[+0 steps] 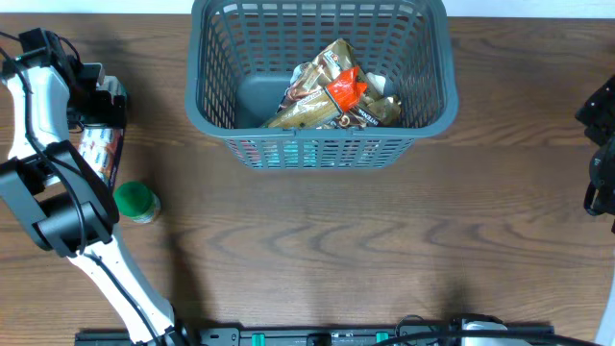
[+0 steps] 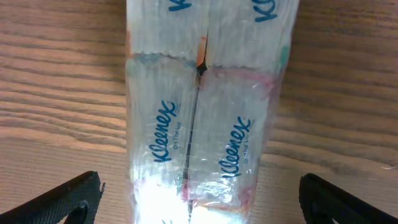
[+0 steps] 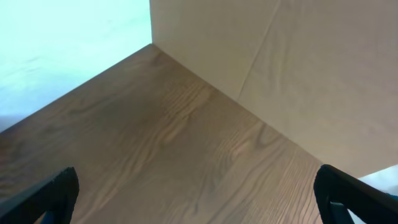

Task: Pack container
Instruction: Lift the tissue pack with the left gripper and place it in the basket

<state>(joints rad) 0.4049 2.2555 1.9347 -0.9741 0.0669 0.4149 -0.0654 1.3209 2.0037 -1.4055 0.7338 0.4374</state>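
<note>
I log: basket (image 1: 317, 149) with snack packets (image 1: 332, 96); left of it, tissue pack (image 2: 202, 124) under my wide-open left pincer (image 2: 202, 199); right pincer (image 3: 199, 193) wide, holding nothing.

The desk (image 1: 336, 250) is warm brown wood with darker wavy grain lines. The container (image 1: 317, 152) at the far middle is grey-blue all over, its walls a lattice of upright slats. Inside it lie shiny gold-brown packets (image 1: 312, 101) and one red-orange packet (image 1: 344, 89). At the left, the tissue pack (image 2: 199, 124) is clear, glossy film over white, with slanted blue lettering and faint pink, orange and green tints at its edges. Near it stands a jar (image 1: 135, 202) with a green lid. The left arm (image 1: 48, 106) is white with black joints. The left tool (image 2: 199, 202) and right tool (image 3: 199, 193) have black fingers (image 2: 65, 200). A pale beige panel (image 3: 280, 62) rises beyond the desk at the right.
</note>
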